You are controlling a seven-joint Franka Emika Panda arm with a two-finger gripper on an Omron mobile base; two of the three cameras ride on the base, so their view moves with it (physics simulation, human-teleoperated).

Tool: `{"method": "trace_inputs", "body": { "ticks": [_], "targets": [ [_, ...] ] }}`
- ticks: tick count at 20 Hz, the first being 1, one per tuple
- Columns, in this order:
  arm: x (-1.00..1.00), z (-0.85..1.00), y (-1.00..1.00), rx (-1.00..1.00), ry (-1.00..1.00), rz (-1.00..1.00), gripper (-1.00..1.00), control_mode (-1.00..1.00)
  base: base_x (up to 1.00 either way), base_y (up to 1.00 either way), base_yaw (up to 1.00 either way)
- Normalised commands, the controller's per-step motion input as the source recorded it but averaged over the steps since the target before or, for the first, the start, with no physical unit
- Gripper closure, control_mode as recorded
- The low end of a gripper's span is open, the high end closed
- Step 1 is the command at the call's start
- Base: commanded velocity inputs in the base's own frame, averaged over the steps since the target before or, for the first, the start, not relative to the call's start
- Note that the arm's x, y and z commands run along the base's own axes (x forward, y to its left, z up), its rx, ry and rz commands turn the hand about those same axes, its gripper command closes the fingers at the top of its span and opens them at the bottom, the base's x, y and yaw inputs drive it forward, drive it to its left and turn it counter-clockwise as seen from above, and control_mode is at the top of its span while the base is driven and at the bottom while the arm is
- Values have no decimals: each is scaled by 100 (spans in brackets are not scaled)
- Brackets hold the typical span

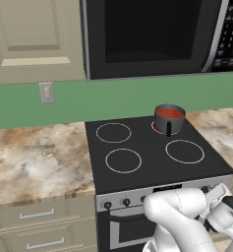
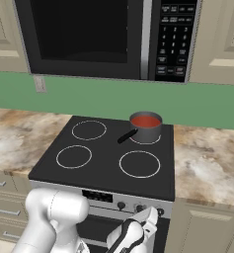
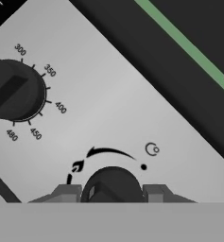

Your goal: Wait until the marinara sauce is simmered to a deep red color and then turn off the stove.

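The marinara sauce (image 1: 170, 113) (image 2: 146, 121) is a smooth red surface inside a small dark grey saucepan (image 1: 168, 123) (image 2: 147, 131). The pan stands on the back right burner of the black glass-top stove (image 1: 147, 142) (image 2: 108, 148), its handle pointing toward the front. My gripper (image 3: 109, 191) (image 1: 217, 196) (image 2: 149, 217) is low at the stove's silver front panel. It is shut on a black knob (image 3: 112, 182), with one fingertip on each side of it.
A second black dial (image 3: 14, 90) ringed with temperature numbers sits up and left of the held knob. A black microwave (image 1: 152, 34) (image 2: 89, 34) hangs above the stove. Marbled counters (image 1: 39, 157) (image 2: 207, 163) flank it, with drawers (image 1: 37, 214) below the left one.
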Motion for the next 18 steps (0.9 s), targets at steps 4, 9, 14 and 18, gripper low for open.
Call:
{"method": "trace_inputs", "body": {
  "ticks": [4, 9, 14, 18],
  "targets": [
    [0, 0, 0, 0, 0, 0, 100, -100, 0, 0, 0],
    [0, 0, 0, 0, 0, 0, 100, -100, 0, 0, 0],
    [0, 0, 0, 0, 0, 0, 100, -100, 0, 0, 0],
    [0, 0, 0, 0, 0, 0, 100, -100, 0, 0, 0]
  ]
}}
